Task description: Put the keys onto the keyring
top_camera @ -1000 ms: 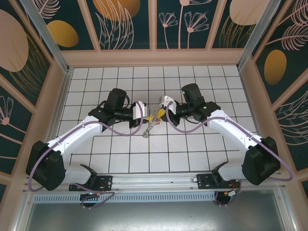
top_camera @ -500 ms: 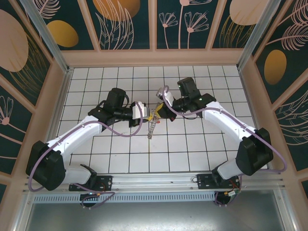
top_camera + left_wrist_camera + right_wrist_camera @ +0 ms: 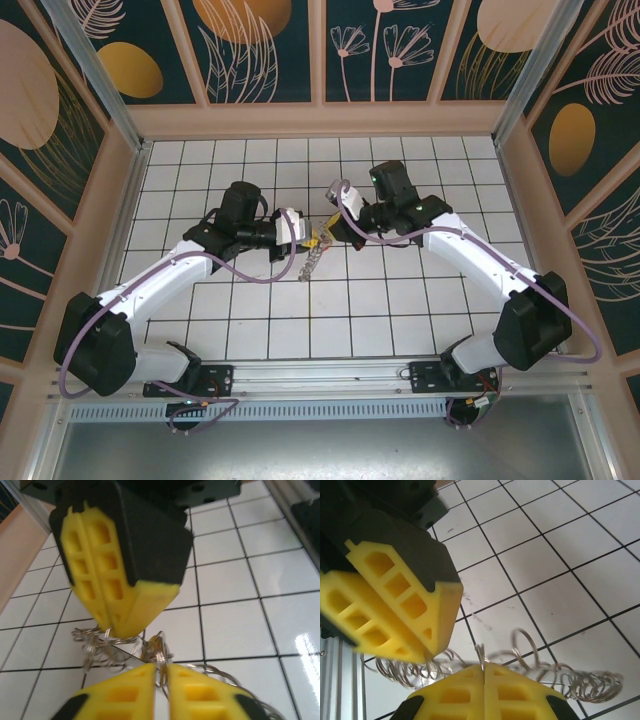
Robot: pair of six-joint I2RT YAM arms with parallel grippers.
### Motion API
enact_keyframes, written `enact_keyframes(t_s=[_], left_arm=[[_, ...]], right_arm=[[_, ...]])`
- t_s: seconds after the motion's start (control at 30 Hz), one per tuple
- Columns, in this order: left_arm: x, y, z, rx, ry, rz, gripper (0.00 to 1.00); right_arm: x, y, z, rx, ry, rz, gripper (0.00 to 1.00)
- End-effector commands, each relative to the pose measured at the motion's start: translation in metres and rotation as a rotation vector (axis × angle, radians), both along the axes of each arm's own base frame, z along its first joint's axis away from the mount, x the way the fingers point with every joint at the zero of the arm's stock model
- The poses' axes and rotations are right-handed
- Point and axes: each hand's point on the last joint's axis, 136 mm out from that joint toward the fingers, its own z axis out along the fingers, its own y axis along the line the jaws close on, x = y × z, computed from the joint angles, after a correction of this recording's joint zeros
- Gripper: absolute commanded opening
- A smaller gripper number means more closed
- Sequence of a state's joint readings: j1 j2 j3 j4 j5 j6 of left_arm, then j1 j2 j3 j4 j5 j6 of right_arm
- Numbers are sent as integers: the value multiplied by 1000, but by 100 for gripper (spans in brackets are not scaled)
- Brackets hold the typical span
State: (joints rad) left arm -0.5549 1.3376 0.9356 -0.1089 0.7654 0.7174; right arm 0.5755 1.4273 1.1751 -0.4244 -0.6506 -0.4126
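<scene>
Mostly visible, keyring (image 3: 555,674) (keys unclear), right claw (image 3: 484,670) pinching it, left claw (image 3: 161,674) seemingly slightly apart

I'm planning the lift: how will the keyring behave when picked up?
Probably floppy: the keyring sprawls as a loose string of linked wire loops, so it should sag. Likely light, being thin wire. It may swing or slip, since the right tool seems to pinch just one loop.

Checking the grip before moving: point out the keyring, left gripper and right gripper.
keyring (image 3: 585,685): right wrist view, on its bunched rings.
left gripper (image 3: 161,672): left wrist view, midway between its fingertips.
right gripper (image 3: 484,670): right wrist view, midway between its fingertips.
</scene>
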Motion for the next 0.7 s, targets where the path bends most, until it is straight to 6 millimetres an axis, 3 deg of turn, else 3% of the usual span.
enact_keyframes(t_s=[0.0, 0.23, 0.37, 0.67], left_arm=[[-17, -4, 9, -56, 37, -85, 24], [-7, -2, 32, -144, 3, 11, 38], [7, 7, 45, -207, -16, 158, 39], [57, 65, 62, -313, -111, 664, 45]], right_arm=[[5, 1, 16, 49, -78, 2, 0], [3, -2, 11, 80, -160, 16, 0], [6, -2, 3, 108, -178, -1, 0], [28, 18, -8, 222, -111, -73, 0]])
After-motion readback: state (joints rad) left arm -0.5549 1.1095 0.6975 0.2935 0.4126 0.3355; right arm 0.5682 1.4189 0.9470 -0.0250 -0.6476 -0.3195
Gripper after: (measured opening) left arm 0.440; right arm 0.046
